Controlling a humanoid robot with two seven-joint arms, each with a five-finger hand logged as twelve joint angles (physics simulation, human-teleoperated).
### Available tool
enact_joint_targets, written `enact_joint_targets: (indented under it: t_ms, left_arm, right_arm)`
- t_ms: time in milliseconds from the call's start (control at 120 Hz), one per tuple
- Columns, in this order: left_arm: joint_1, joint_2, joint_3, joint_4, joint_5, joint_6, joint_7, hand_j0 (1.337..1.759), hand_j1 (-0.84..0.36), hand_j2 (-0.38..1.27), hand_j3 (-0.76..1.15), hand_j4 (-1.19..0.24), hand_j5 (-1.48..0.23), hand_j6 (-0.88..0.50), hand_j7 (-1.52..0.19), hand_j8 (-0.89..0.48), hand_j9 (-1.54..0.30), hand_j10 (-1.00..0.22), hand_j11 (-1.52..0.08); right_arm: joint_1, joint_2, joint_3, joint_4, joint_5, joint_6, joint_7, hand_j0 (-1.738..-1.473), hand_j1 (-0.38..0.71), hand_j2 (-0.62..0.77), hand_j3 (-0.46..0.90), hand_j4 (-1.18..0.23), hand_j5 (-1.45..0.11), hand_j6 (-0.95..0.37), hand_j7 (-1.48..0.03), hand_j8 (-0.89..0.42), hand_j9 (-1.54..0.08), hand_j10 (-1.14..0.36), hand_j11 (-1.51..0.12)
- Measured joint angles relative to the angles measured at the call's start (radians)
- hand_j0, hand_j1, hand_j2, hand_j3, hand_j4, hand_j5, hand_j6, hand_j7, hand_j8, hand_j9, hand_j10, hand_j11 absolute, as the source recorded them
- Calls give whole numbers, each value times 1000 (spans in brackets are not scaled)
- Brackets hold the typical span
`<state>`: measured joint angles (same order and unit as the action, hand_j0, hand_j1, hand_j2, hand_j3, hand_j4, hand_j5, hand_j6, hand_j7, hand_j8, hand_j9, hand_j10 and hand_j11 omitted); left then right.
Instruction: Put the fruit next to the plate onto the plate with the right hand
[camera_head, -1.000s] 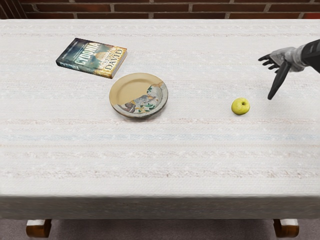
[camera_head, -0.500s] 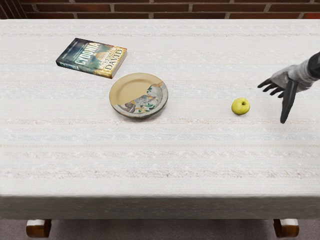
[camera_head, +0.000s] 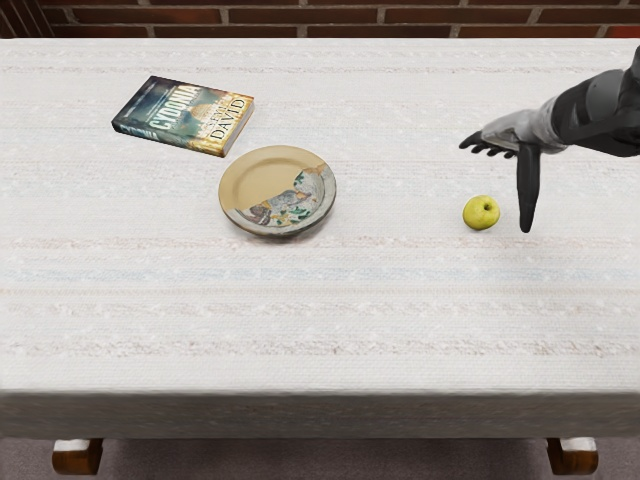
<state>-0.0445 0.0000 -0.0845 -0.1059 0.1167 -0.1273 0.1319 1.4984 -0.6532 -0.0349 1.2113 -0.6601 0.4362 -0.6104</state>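
Observation:
A small yellow-green apple (camera_head: 481, 212) lies on the table, well to the right of a round tan plate (camera_head: 262, 177) with a painted lower half. My right hand (camera_head: 506, 165) comes in from the right edge and hovers just above and to the right of the apple. Its fingers are spread, the thumb pointing down beside the apple without touching it. It holds nothing. The left arm does not show.
A paperback book (camera_head: 184, 115) lies at the back left, just beyond the plate. The table's pale striped cloth (camera_head: 320, 320) covers the whole top, and a brick wall runs behind it.
The right hand has moved left over the last second, first dropping lower, then closing in from the right edge to just beside the apple. Apple and plate have not moved.

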Motion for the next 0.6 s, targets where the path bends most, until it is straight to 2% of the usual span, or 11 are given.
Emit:
enact_joint_targets:
  t_ms: [358,467,600]
  left_arm:
    - [0,0,0,0,0,0,0,1658,339,2,0,-9,-11,-9,-11,-9,-11,-9,-11]
    - [0,0,0,0,0,0,0,1658,339,2,0,-9,-11,-9,-11,-9,-11,-9,-11]
    - [0,0,0,0,0,0,0,1658,339,2,0,-9,-11,-9,-11,-9,-11,-9,-11]
  right_arm:
    - [-52,60,-4,22,-97,-139,0,-1658,-349,0,0,-3,0,-4,0,-3,0,-2,0]
    - [-91,66,-6,70,-135,-218,0,-1658,-349,0,0,-3,0,-5,0,-3,0,-2,0]
    - [-119,30,-9,172,-179,-304,0,-1658,-349,1,0,-3,0,-5,0,-4,0,-2,0]
